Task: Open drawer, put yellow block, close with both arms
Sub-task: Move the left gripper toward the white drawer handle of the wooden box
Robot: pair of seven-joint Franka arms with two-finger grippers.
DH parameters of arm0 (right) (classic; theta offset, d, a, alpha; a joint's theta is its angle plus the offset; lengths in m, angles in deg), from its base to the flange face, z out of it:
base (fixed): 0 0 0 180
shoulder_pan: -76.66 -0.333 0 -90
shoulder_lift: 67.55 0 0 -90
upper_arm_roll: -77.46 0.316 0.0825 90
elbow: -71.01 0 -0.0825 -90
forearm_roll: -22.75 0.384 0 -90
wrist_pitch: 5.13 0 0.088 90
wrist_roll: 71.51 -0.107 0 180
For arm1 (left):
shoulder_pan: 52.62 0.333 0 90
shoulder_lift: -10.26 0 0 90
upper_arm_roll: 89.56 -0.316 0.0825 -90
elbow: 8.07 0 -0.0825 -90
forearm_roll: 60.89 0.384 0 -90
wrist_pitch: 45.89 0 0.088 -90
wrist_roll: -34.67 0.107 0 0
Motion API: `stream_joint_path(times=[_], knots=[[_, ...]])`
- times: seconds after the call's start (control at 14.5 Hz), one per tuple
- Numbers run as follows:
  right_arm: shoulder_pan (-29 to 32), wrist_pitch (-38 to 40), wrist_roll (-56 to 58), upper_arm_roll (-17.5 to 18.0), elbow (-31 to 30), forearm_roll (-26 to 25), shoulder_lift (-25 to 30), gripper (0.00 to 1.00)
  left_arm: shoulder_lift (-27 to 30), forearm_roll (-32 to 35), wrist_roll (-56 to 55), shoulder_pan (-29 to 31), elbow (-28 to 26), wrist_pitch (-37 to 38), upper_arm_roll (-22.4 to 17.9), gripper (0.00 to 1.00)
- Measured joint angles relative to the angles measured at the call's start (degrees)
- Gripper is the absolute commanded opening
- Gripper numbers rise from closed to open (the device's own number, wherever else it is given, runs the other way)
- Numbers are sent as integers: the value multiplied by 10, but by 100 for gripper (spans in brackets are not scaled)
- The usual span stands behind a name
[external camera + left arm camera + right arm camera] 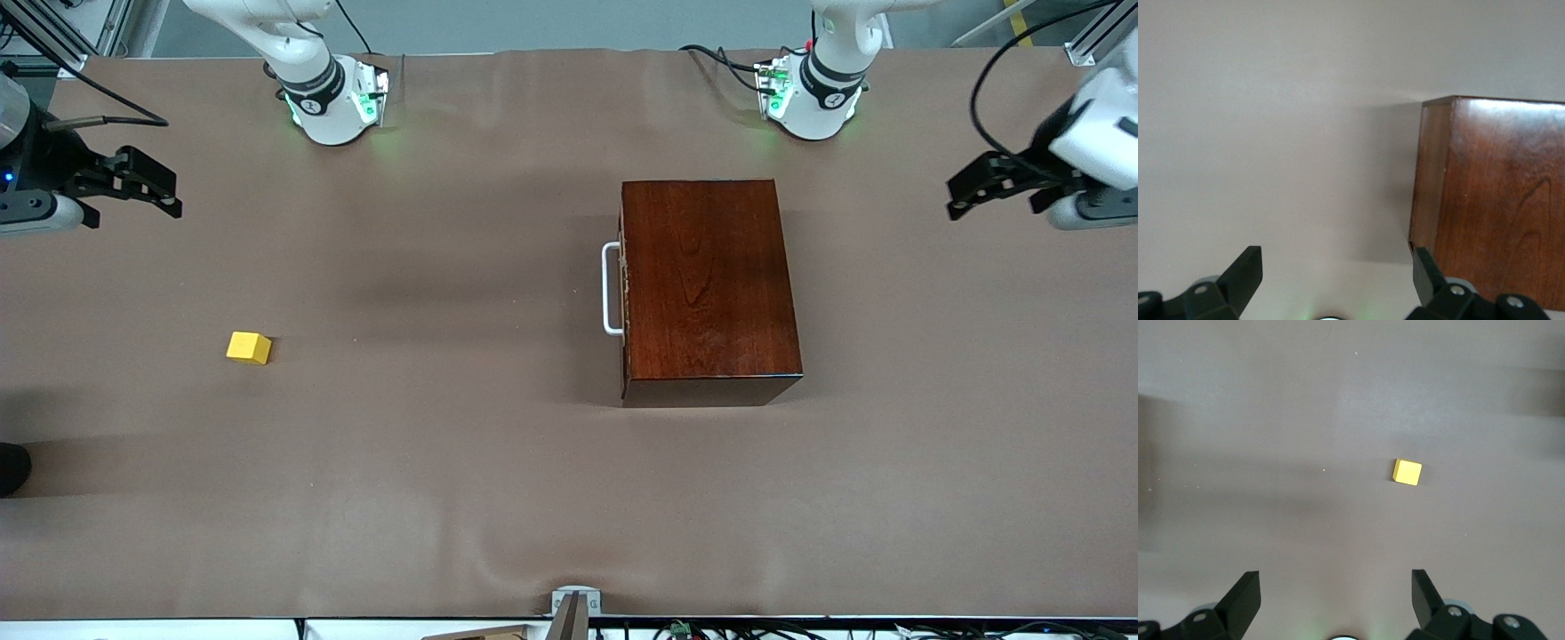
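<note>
Front view, sweeping from the right arm's end across: the right gripper (142, 185) hangs up in the air over bare table (444, 489), fingers spread wide and holding nothing; the right wrist view confirms it, both black fingers (1241, 597) apart with only table between them; the yellow block (248, 347) sits on the table well apart from the wooden box (707, 289), toward the right arm's end and a touch nearer the front camera than the box's handle; on to the box itself, glossy reddish-brown, its drawer fully shut so only the white bar handle (610, 289) shows, on the face turned toward the block; past the box, the left gripper (996, 182) hovers over the table at the left arm's end, fingers also spread and empty; its wrist view catches one corner of the box (1491, 200).

Nothing of the task looks begun; my read is that the drawer pull comes first. Risks from here: the box looks free-standing, so a pull on the handle could drag the whole box instead of sliding the drawer, unless the other arm braces it; the handle is thin and close to the box face, so a slightly off approach may knock or slip; the block is small, and a skewed pinch could nudge it aside.
</note>
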Motion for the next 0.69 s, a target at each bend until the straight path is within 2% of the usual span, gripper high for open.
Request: stream_joint_path(times=[0.48, 0.69], knots=[[1, -1, 0, 0, -1, 0, 0, 100, -4, 0, -1, 2, 15, 0, 3, 100], [2, -1, 0, -1, -1, 0, -1, 100, -18, 0, -1, -8, 26, 0, 23, 100]])
